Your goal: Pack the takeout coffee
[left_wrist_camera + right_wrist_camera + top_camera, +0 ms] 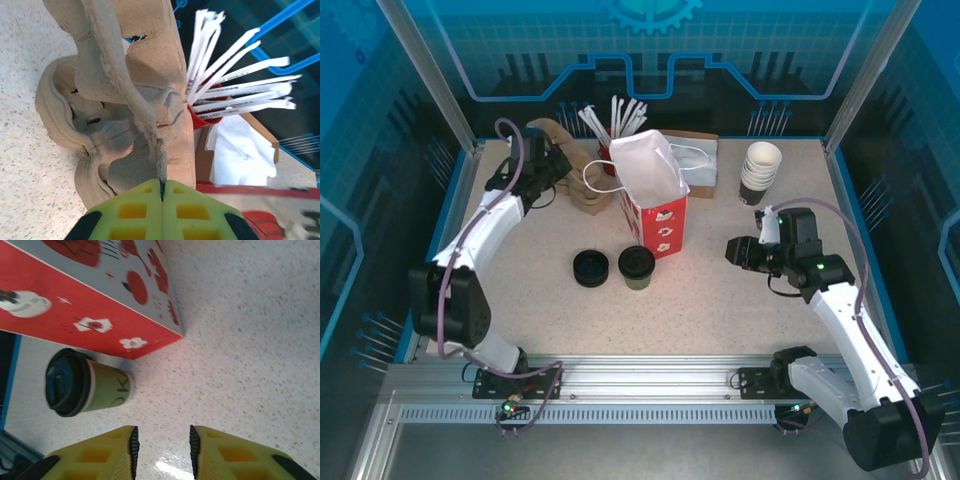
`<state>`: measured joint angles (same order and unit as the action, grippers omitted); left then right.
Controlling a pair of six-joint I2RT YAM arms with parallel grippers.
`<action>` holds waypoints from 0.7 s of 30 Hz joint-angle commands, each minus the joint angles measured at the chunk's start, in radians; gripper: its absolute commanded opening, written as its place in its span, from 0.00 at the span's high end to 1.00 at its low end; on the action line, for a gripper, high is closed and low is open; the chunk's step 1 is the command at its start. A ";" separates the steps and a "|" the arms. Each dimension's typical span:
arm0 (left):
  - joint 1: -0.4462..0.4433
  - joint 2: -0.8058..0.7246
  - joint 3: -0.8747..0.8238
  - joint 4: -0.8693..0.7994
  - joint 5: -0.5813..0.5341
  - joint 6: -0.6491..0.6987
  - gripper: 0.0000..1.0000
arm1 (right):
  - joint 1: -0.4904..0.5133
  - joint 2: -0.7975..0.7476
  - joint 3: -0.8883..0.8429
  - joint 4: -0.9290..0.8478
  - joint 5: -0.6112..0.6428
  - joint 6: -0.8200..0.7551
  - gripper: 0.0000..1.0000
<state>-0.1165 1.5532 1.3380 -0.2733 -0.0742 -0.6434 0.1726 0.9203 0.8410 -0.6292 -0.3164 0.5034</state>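
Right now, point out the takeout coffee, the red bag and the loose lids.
takeout coffee (pixel 636 263): top external view, black lid.
red bag (pixel 661 228): top external view, printed front side.
loose lids (pixel 590 268): top external view, top ring.

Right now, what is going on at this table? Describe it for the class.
The left gripper is shut on an edge of the moulded cardboard cup carrier at the far left of the table. The right gripper is open and empty, facing the takeout coffee, which stands lidded in front of the red-and-white paper bag, beside a stack of black lids. The coffee is not yet packed.
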 commanded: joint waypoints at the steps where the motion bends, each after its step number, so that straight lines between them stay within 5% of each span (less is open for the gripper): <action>1: 0.009 -0.114 0.039 -0.094 0.003 0.088 1.00 | -0.015 -0.011 0.081 -0.014 -0.081 -0.015 0.63; 10: 0.007 -0.357 0.152 -0.300 0.099 0.243 1.00 | -0.015 0.029 0.286 0.067 -0.310 0.001 0.60; 21: -0.069 -0.477 0.195 -0.286 0.543 0.261 1.00 | 0.088 0.226 0.564 0.169 -0.582 0.026 0.58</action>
<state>-0.1547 1.0958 1.5383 -0.5724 0.2916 -0.4076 0.2207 1.1103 1.3453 -0.5034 -0.7784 0.5163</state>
